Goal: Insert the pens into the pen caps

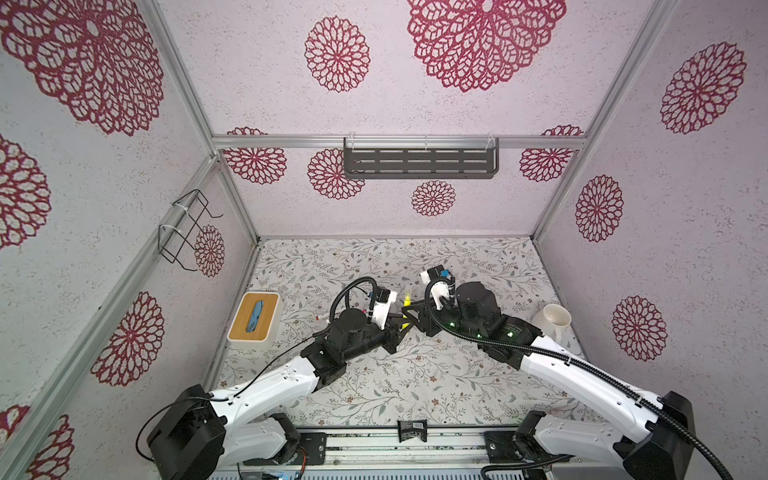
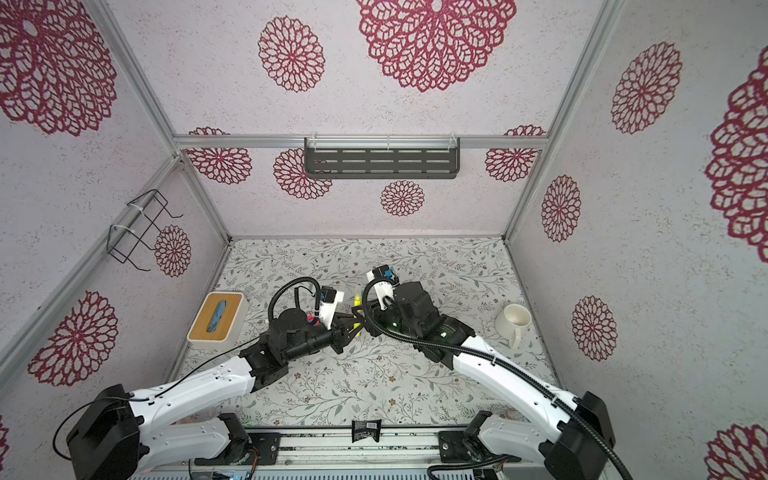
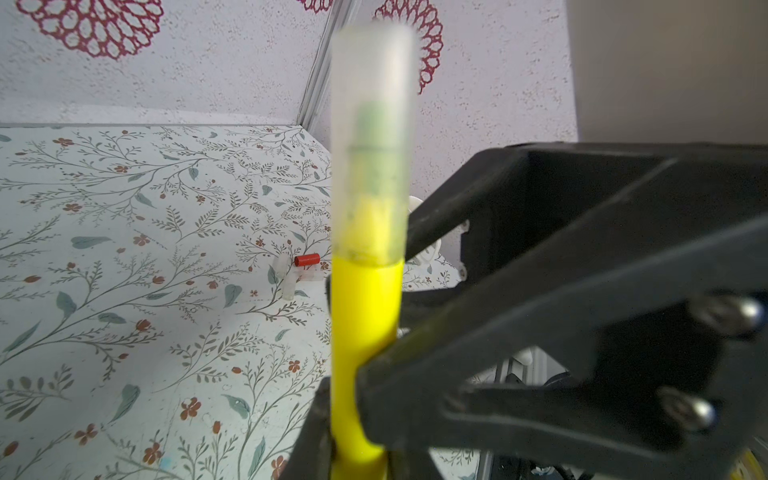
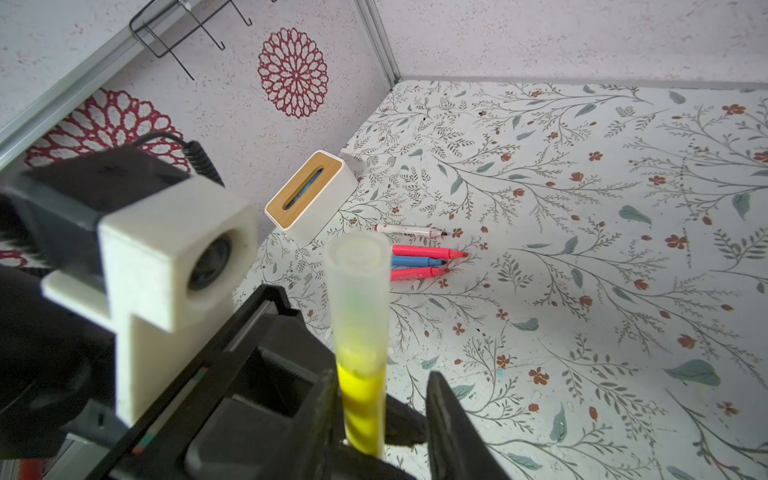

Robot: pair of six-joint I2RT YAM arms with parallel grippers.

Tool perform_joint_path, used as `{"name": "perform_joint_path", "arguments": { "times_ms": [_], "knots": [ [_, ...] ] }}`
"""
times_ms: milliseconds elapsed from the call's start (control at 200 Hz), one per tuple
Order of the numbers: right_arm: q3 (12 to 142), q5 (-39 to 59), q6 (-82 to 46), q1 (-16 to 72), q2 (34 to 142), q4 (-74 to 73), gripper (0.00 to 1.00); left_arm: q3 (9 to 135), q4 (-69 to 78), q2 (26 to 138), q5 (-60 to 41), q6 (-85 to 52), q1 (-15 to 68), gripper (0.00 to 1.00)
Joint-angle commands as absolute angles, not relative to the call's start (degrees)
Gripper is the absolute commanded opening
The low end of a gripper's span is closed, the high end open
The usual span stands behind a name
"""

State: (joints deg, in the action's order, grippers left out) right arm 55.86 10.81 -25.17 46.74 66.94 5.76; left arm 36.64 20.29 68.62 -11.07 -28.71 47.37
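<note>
A yellow pen [image 3: 365, 332] stands upright with a translucent pen cap [image 3: 372, 145] seated on its tip. My left gripper [image 3: 349, 419] is shut on its lower barrel. In the right wrist view the same capped yellow pen [image 4: 361, 399] stands between the fingers of my right gripper [image 4: 382, 386]; one finger is against it and the other stands apart, so the jaws are open. Both grippers meet mid-table around the yellow pen [image 1: 408, 300] [image 2: 357, 300]. A white pen [image 4: 409, 230], a pink pen [image 4: 428, 251], a blue pen [image 4: 417, 262] and a red pen [image 4: 417, 273] lie uncapped on the table. A red cap [image 3: 307, 260] and clear caps [image 3: 284, 278] lie apart.
A white tissue box with a wooden lid [image 1: 254, 316] sits at the table's left edge. At the right edge stands a white mug [image 1: 552, 318]. A wire rack [image 1: 187, 228] hangs on the left wall and a dark shelf [image 1: 419, 162] on the back wall.
</note>
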Motion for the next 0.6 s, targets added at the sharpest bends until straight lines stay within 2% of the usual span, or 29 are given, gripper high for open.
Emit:
{"name": "perform_joint_path", "arguments": {
  "times_ms": [0, 200, 290, 400, 445, 595],
  "knots": [
    [56.0, 13.0, -26.3, 46.5, 67.6, 2.3, 0.31, 37.9, 22.3, 69.1, -11.6, -28.7, 47.8, 0.0],
    [56.0, 12.4, -26.6, 46.5, 67.7, 2.9, 0.08, 38.1, 22.3, 69.2, -11.1, -28.7, 47.9, 0.0],
    [55.9, 11.0, -27.0, 46.0, 67.3, 3.4, 0.06, 38.0, 21.6, 69.3, -9.7, -29.1, 47.9, 0.17],
    [56.2, 9.3, -27.7, 44.4, 67.2, 4.8, 0.06, 38.6, 18.6, 69.7, -7.4, -28.5, 47.8, 0.51],
    [56.9, 8.4, -27.7, 43.4, 67.3, 6.4, 0.06, 39.3, 15.6, 69.7, -5.9, -27.9, 47.8, 0.55],
    [61.5, 5.2, -26.8, 37.5, 70.3, 16.0, 0.05, 39.4, 8.6, 67.7, 0.8, -26.5, 48.1, 0.56]
  ]
}}
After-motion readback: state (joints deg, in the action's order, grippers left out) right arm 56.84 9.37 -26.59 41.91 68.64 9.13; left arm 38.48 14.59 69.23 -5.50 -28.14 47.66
